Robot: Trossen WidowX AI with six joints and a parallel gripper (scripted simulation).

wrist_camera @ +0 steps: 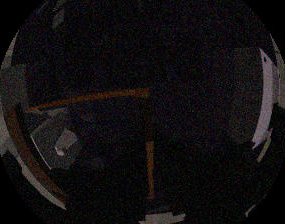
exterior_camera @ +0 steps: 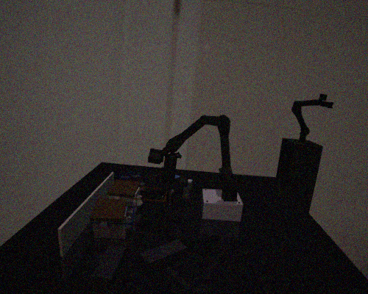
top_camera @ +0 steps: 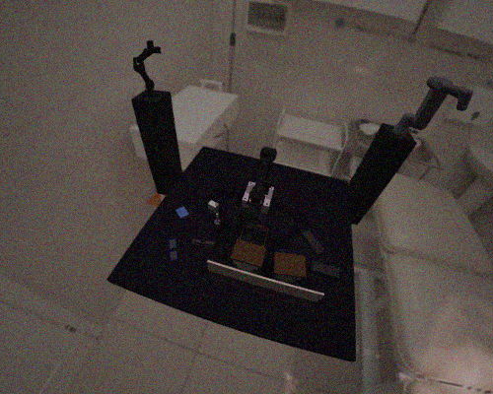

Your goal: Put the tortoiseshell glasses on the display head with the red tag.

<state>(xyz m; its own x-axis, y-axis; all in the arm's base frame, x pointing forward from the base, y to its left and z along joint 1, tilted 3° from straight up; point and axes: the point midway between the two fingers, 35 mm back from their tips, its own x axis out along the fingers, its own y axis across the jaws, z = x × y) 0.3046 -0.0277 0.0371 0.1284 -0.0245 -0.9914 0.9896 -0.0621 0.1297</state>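
The frames are very dark. My gripper point(exterior_camera: 169, 190) hangs pointing down between the white bin and the display heads, shut on the tortoiseshell glasses. The glasses point(top_camera: 256, 227) point(wrist_camera: 88, 98) show as thin orange-brown bars, held in the air beside the face side of one head. One display head point(top_camera: 248, 252) point(exterior_camera: 124, 187) has a flat brown top; the other head point(top_camera: 290, 263) point(exterior_camera: 110, 209) stands next to it, alike. No red tag can be made out on either. The fingertips and the exact grip point are hidden in darkness; contact between glasses and head cannot be told.
A long low pale wall point(top_camera: 265, 282) point(exterior_camera: 85, 211) stands behind the heads. A white bin point(exterior_camera: 221, 211) surrounds the arm's base. A small white-topped item point(top_camera: 213, 206), a blue square point(top_camera: 181, 212) and flat grey pieces point(top_camera: 313, 241) point(exterior_camera: 164, 251) lie around. Two tall dark pedestals point(top_camera: 157, 140) point(top_camera: 384, 169) carry other arms.
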